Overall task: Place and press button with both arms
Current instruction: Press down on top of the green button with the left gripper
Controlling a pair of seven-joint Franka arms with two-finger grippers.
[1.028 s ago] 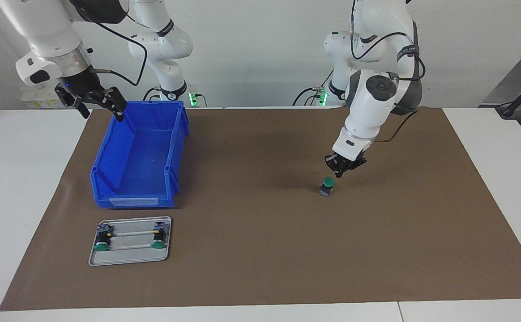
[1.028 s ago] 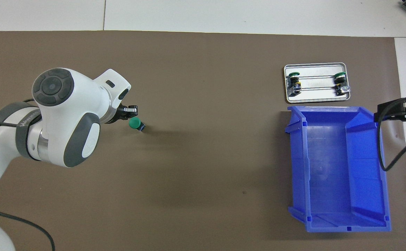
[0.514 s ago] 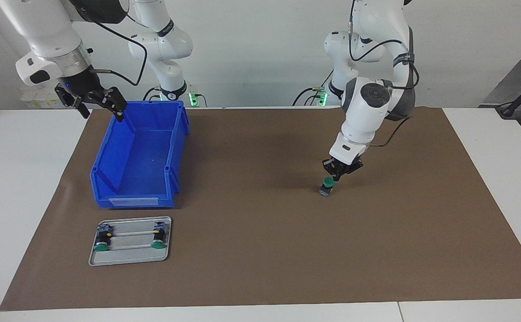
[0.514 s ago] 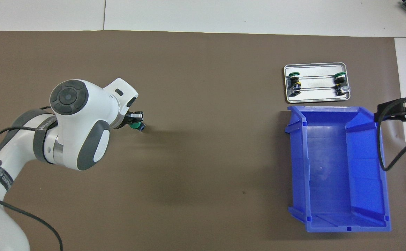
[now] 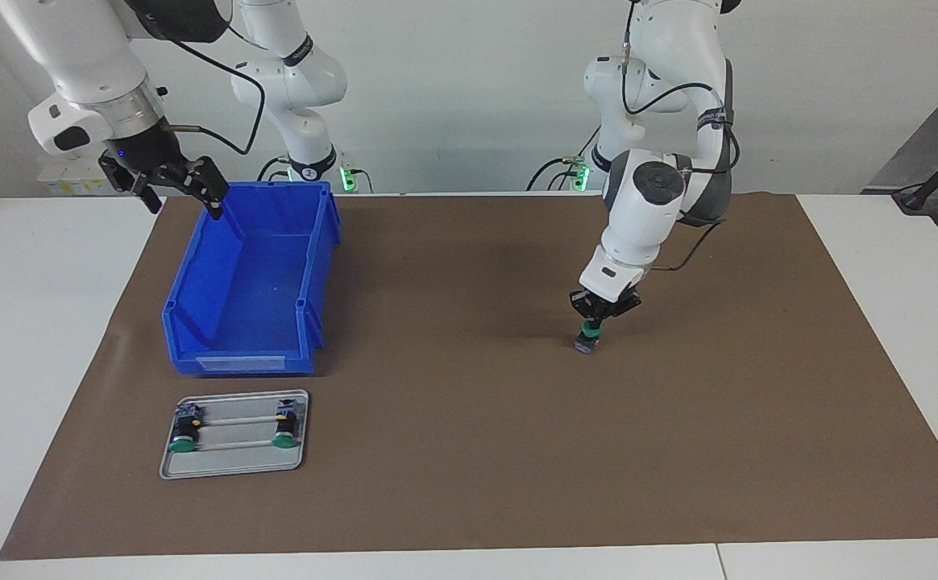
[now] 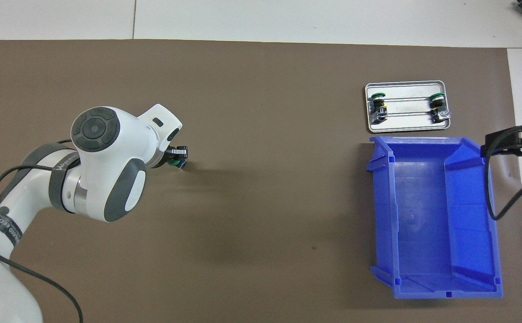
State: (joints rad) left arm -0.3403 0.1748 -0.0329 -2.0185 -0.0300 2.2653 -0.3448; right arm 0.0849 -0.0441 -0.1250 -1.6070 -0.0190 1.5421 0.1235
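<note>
Facing view: the closed left end effector (image 5: 595,316) is seen touching the button (image 5: 589,334), mostly hidden overhead; the right end effector (image 5: 171,184) is held open, empty, over the bin (image 5: 253,282).

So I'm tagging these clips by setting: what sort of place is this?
Probably a robotics lab bench: two white arms mounted at a table covered by a brown mat, with a blue parts bin and a metal tray of push-buttons.
</note>
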